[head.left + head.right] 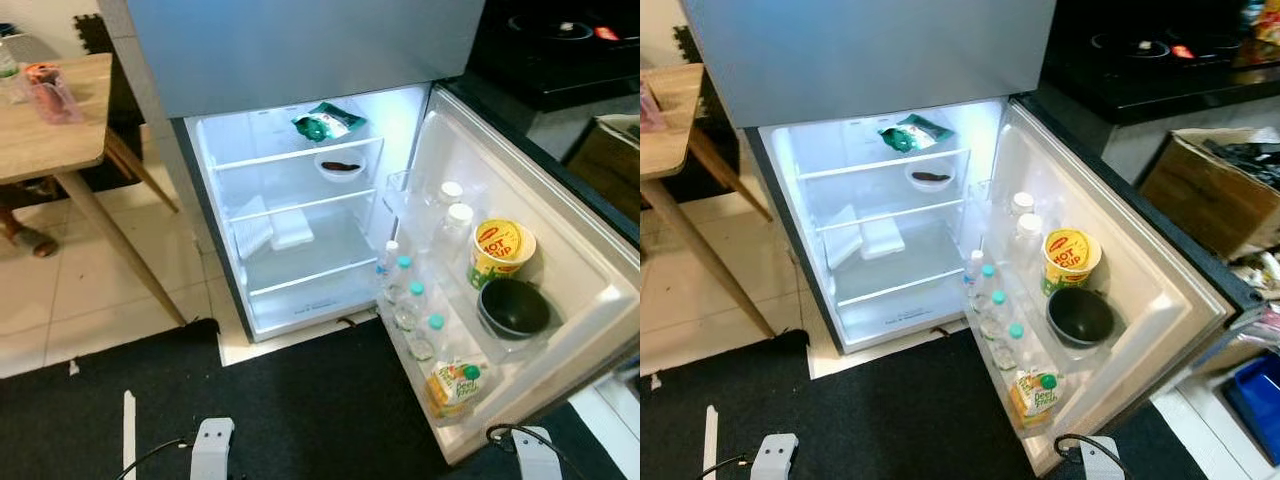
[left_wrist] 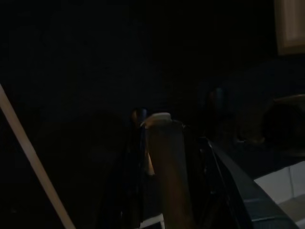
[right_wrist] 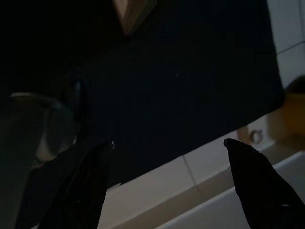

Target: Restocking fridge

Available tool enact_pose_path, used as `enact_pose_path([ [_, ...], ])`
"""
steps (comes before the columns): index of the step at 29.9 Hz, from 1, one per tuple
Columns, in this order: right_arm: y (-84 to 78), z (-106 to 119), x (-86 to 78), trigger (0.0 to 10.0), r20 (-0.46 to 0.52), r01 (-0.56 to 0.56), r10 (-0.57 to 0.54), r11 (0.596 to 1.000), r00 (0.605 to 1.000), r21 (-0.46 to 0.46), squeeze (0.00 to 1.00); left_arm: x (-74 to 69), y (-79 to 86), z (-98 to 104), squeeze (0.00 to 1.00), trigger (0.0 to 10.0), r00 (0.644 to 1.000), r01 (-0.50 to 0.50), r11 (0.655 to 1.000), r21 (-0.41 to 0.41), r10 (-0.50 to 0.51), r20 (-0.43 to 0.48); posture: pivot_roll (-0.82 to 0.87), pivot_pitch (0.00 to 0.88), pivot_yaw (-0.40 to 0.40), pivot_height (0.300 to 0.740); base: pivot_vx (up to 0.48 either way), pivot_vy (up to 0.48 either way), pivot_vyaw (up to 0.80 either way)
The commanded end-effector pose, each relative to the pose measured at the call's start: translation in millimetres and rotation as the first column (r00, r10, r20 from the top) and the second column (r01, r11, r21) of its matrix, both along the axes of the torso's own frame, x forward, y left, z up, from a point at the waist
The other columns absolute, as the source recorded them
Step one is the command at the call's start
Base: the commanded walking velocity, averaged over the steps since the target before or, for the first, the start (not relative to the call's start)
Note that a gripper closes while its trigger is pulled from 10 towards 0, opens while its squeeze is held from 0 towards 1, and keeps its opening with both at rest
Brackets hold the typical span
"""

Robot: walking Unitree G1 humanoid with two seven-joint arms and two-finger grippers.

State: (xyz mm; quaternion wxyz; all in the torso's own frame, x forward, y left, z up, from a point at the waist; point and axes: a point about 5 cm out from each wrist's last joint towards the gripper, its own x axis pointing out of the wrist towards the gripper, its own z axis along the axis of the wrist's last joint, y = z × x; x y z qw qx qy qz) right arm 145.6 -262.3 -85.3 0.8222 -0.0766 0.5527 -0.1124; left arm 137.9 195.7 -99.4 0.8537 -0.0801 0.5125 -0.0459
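Observation:
The fridge [image 1: 300, 180] stands open and lit, its door [image 1: 560, 300] swung out to my right. A green packet [image 1: 325, 123] lies on the top shelf, a white bowl [image 1: 340, 165] with something brown sits below it, and a folded white thing [image 1: 290, 228] rests on the middle shelf. The door racks hold teal-capped bottles [image 1: 410, 300], a yellow cup of noodles [image 1: 498, 250], a black bowl [image 1: 513, 308] and a juice carton [image 1: 452, 385]. In the dark left wrist view my left gripper [image 2: 164, 129] is shut on a pale-capped bottle [image 2: 167, 171]. My right gripper [image 3: 168, 141] hangs open over the black mat.
A wooden table [image 1: 50, 130] with a pink container [image 1: 50, 92] stands at the left, its legs slanting toward the fridge. A black mat [image 1: 300, 420] covers the floor before me. A cardboard box [image 1: 1210, 185] and a dark stove top [image 1: 1160, 50] are at the right.

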Motion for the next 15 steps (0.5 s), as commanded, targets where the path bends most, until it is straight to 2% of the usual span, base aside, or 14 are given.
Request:
enact_pose_path([
  [1,0.6,-1.6,-3.8,10.0,-0.015,0.011,-0.011,1.0,1.0,-0.004,0.0,-2.5,2.6,-0.6,0.0,10.0,1.0,-0.014,1.0,0.003,0.014,-0.01,0.03,0.0,0.01,0.74,0.0,0.0,0.0],
  [7,-2.3,-2.6,-9.2,10.0,-0.05,0.006,-0.007,1.0,0.999,-0.024,0.0,-2.6,2.5,-0.6,0.0,10.0,1.0,-0.014,1.0,-0.001,0.013,-0.011,0.02,0.0,0.01,0.74,0.0,0.0,0.0],
  [10,-6.7,-3.8,-16.8,10.0,-0.085,0.021,-0.024,0.999,0.996,-0.043,0.0,-2.6,2.4,-0.6,0.0,10.0,1.0,-0.013,1.0,-0.003,0.013,-0.011,0.02,0.0,0.01,0.74,0.0,0.0,0.0],
  [14,-11.4,-4.1,-23.2,10.0,-0.101,0.056,-0.062,0.997,0.993,-0.056,0.0,-2.5,2.3,-0.6,0.0,10.0,1.0,-0.012,1.0,-0.005,0.012,-0.011,0.02,0.0,0.01,0.74,0.0,0.0,0.0],
  [15,-15.7,-3.4,-25.9,10.0,-0.097,0.096,-0.102,0.993,0.99,-0.063,0.0,-2.5,2.3,-0.6,0.0,10.0,1.0,-0.012,1.0,-0.005,0.012,-0.011,0.02,0.0,0.01,0.74,0.0,0.0,0.0],
])
